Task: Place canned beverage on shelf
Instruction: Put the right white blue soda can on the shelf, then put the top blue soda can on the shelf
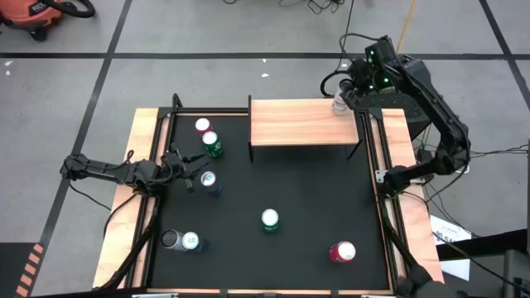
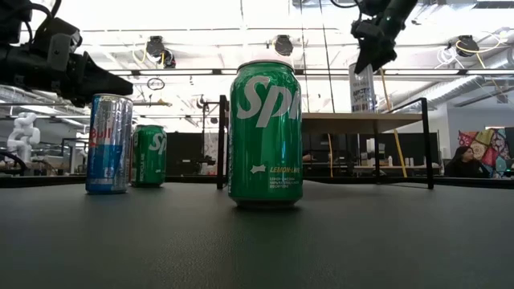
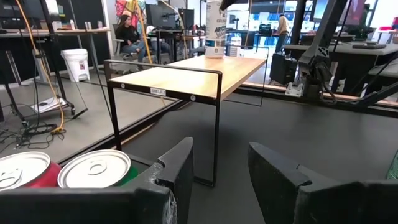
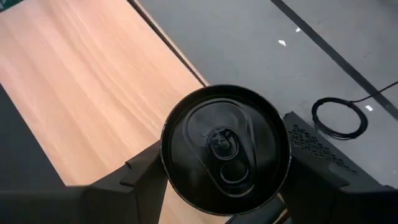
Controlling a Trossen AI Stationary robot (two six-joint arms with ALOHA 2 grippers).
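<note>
1. My right gripper (image 4: 224, 180) is over the far right corner of the shelf (image 1: 298, 122), fingers either side of a white can (image 2: 362, 87) with a dark lid; whether they pinch it or have let go, I cannot tell.
2. That can stands upright on the plank, close to the corner edge, so a nudge could tip it off.
3. My left gripper (image 3: 221, 165) hovers spread wide over the mat's left side, holding nothing, just beside the blue-silver can (image 1: 208, 180).
4. Other cans sit on the mat (image 1: 306, 194), including a green can (image 2: 265, 133) mid-mat.
5. Handling guess: thin rigid aluminium, smooth and slippery, dents under hard squeeze, probably heavy if full.
6. Best hold: mid-body across the straight wall, fingers square, below the tapered shoulder.
</note>
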